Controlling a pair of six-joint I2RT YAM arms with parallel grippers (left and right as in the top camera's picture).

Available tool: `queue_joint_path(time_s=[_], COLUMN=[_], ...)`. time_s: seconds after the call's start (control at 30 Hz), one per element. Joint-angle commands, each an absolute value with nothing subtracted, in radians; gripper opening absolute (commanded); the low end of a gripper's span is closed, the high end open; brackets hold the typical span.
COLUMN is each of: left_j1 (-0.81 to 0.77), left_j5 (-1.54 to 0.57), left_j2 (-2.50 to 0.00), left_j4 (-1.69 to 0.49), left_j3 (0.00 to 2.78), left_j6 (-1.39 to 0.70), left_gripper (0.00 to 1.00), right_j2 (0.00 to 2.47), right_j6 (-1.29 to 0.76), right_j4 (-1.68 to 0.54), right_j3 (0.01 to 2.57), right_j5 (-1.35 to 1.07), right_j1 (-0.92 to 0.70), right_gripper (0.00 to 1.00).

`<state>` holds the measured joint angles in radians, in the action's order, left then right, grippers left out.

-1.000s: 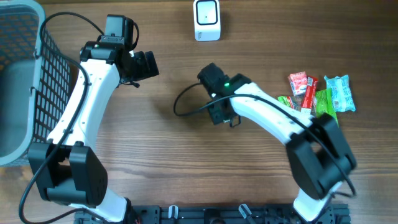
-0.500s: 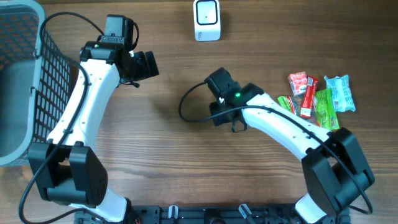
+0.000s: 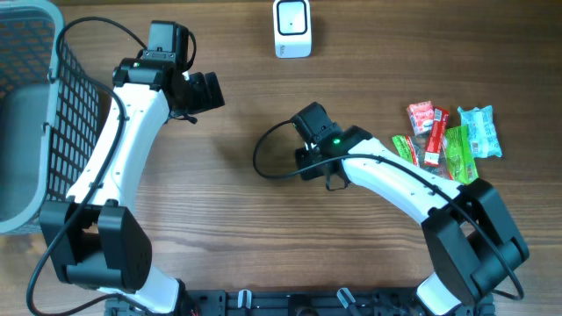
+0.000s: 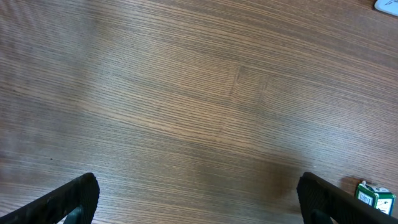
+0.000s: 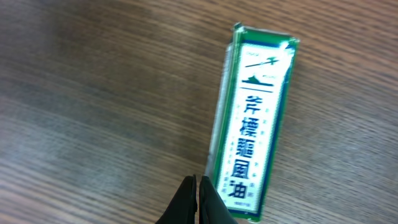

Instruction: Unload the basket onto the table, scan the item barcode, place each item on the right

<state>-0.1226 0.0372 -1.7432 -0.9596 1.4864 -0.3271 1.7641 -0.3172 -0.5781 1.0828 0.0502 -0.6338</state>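
As it lies, box [image 5: 255, 124], lengthwise toward jaws

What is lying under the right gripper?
A green box lies flat on the table beneath the shut right gripper. From overhead the arm covers it; its underside is hidden.

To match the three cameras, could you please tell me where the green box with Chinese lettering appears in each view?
Right wrist: green box right of centre, lying flat, its lower left edge at the shut right gripper.
Left wrist: bottom right corner, partly cut off.
Overhead: not visible, probably hidden beneath the right gripper.
Shared landmark: the wood-grain table.
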Motion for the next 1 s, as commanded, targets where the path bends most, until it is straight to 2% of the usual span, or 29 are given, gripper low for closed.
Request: queue_joint_path(time_s=[0.0,0.17,0.77,0.97], left_j1=[-0.121,-0.121,-0.121,-0.121], left_j5=[0.046,0.046,0.046,0.046], left_j2=[-1.749,-1.749,-1.749,-1.749], left_j4=[-0.957,-0.957,-0.957,-0.957], left_j3=[1.485,1.485,1.485,1.485], left_j6=[-0.323,-0.323,-0.323,-0.323], left_gripper=[1.0,1.0,1.0,1.0], right_j2=[1.777,1.777,1.779,1.779], right_j6=[-0.345,-0.377,-0.42,-0.447], right_j4=[-0.573,-0.58,-0.58,-0.5], right_j3=[1.071,1.071,1.067,1.004], right_j5=[0.105,0.188,0.195,0.195], right_j1=[-0.63,-0.63,-0.628,-0.627], right_gripper=[0.05,0.05,0.06,0.05])
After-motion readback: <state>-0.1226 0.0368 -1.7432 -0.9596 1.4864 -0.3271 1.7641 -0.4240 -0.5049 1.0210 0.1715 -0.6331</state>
